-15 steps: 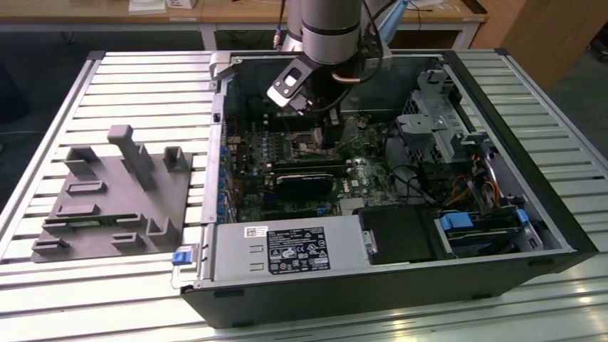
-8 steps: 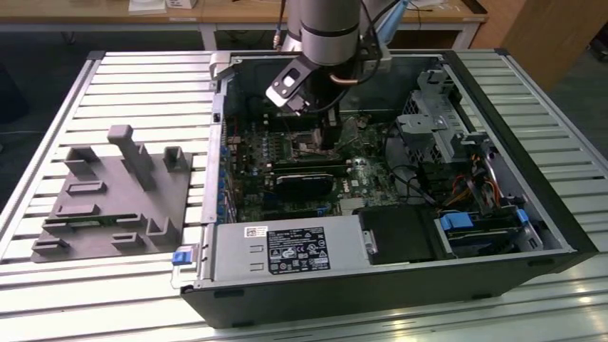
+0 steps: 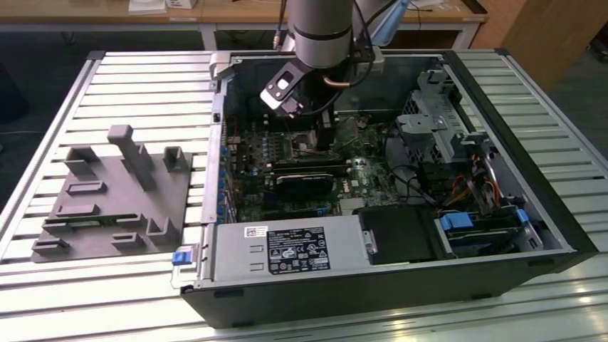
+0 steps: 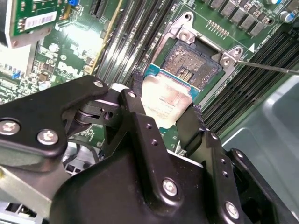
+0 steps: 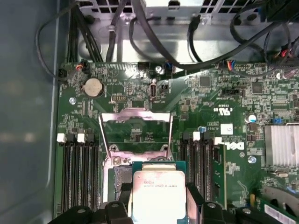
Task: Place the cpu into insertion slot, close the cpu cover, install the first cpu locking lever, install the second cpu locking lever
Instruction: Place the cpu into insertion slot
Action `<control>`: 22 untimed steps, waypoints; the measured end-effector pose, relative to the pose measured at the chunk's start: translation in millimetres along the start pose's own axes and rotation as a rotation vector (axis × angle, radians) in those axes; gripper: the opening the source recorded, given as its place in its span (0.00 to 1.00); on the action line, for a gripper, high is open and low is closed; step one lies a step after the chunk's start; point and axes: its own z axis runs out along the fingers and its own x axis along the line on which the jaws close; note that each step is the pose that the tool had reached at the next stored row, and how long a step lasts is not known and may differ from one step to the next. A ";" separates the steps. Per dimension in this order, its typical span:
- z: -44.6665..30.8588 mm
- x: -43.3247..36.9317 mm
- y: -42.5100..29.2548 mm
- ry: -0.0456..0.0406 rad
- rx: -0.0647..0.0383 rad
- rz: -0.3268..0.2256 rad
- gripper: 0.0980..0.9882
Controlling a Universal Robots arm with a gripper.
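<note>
The cpu [image 4: 166, 99] is a small square chip with a pale metal face. My gripper [image 4: 163, 111] is shut on it, black fingers [image 4: 136, 100] pressing two opposite edges. It hangs tilted just over the near edge of the insertion slot [image 4: 194, 63], whose dark contact field lies bare. In the first wrist view the cpu [image 5: 157, 190] covers most of the insertion slot [image 5: 120, 179], and the cpu cover [image 5: 135, 116], a silvery frame, stands swung open beyond it. A thin locking lever [image 4: 268, 67] sticks out sideways from the socket. In the exterior view my gripper [image 3: 321, 135] reaches down inside the computer case.
Black memory slots [image 5: 77, 172] flank the socket on both sides. A black card [image 3: 306, 178] lies just in front of the socket area, the power supply [image 3: 285, 251] nearer still. Cables [image 5: 154, 42] and a drive cage [image 3: 439, 117] crowd the case. A grey fixture [image 3: 114, 192] sits on the table.
</note>
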 end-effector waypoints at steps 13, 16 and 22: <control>10.6 6.6 -10.6 0.0016 -0.015 -0.015 0.50; 12.4 9.2 -12.7 0.0017 -0.016 -0.018 0.50; 15.8 12.9 -17.6 0.0018 -0.017 -0.019 0.50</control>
